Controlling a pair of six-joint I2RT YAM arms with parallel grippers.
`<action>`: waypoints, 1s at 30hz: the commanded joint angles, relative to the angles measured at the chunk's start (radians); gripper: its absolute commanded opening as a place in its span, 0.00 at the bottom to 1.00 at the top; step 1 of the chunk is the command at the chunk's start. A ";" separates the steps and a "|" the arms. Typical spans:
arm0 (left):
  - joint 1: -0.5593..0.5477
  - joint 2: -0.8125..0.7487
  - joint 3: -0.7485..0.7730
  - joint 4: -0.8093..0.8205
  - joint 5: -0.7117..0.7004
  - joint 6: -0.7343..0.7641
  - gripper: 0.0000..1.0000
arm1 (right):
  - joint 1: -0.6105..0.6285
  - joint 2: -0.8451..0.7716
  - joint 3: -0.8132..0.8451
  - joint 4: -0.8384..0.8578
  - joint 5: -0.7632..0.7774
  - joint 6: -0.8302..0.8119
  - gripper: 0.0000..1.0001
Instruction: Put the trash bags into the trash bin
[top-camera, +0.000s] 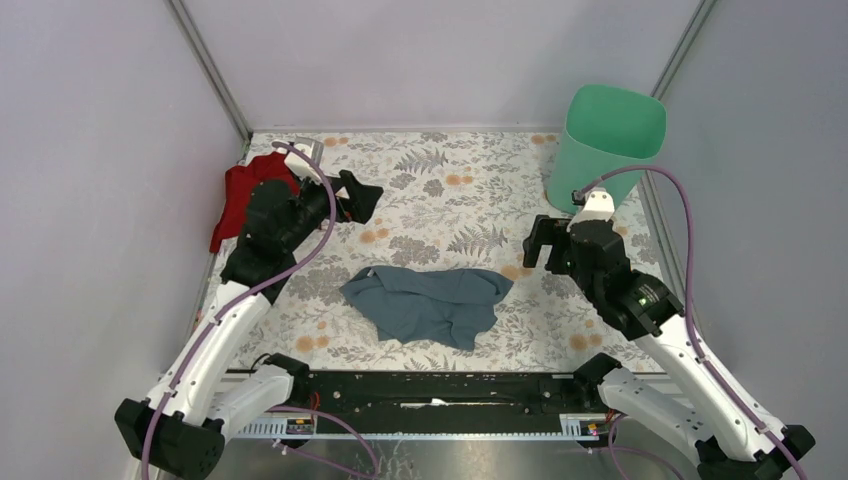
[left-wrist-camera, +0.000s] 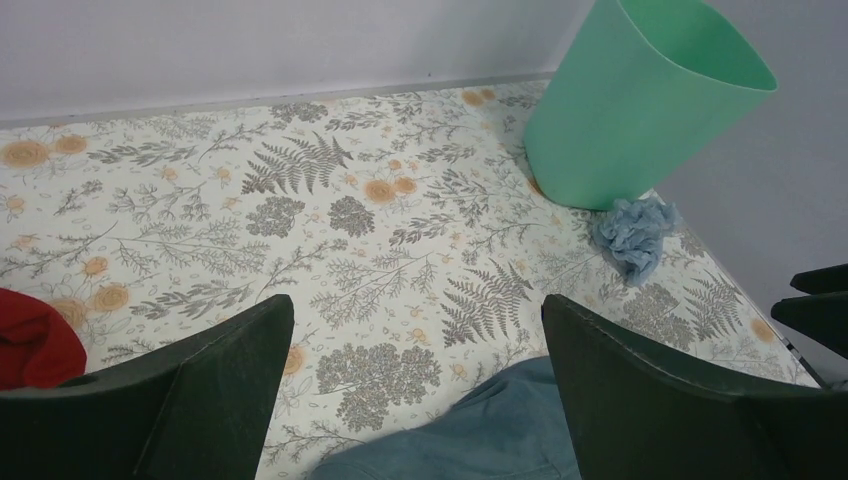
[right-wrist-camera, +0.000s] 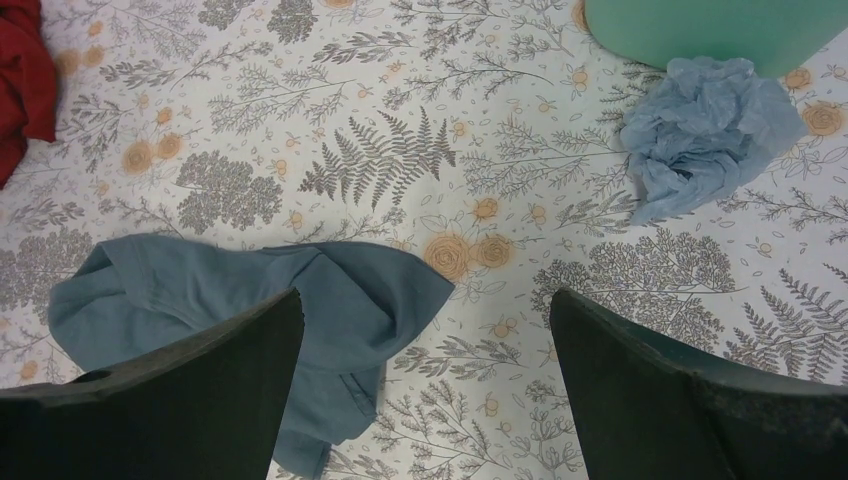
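The mint-green trash bin (top-camera: 608, 150) stands upright at the table's far right corner, also in the left wrist view (left-wrist-camera: 640, 100). A crumpled pale-blue trash bag (right-wrist-camera: 700, 135) lies on the table against the bin's base (right-wrist-camera: 700, 30); the left wrist view shows the bag (left-wrist-camera: 632, 235) too, while the top view has it hidden behind the right arm. My right gripper (top-camera: 537, 245) hovers open and empty (right-wrist-camera: 425, 295), short of the bag. My left gripper (top-camera: 362, 198) is open and empty (left-wrist-camera: 415, 305) over the left-middle of the table, far from the bag.
A grey-blue cloth (top-camera: 430, 303) lies spread in the table's near middle, between the arms. A red cloth (top-camera: 240, 195) is bunched at the far left by the wall. Walls close in the back and both sides of the floral tabletop (top-camera: 460, 190).
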 joint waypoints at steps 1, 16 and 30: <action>-0.003 -0.010 0.062 0.036 0.018 0.018 0.99 | -0.001 0.031 -0.015 0.051 0.050 0.025 1.00; -0.002 -0.037 0.056 0.032 -0.013 0.014 0.99 | -0.005 0.109 -0.128 0.170 0.169 0.050 1.00; -0.003 -0.041 0.059 0.029 -0.007 -0.006 0.99 | -0.527 0.328 -0.146 0.350 -0.039 0.161 1.00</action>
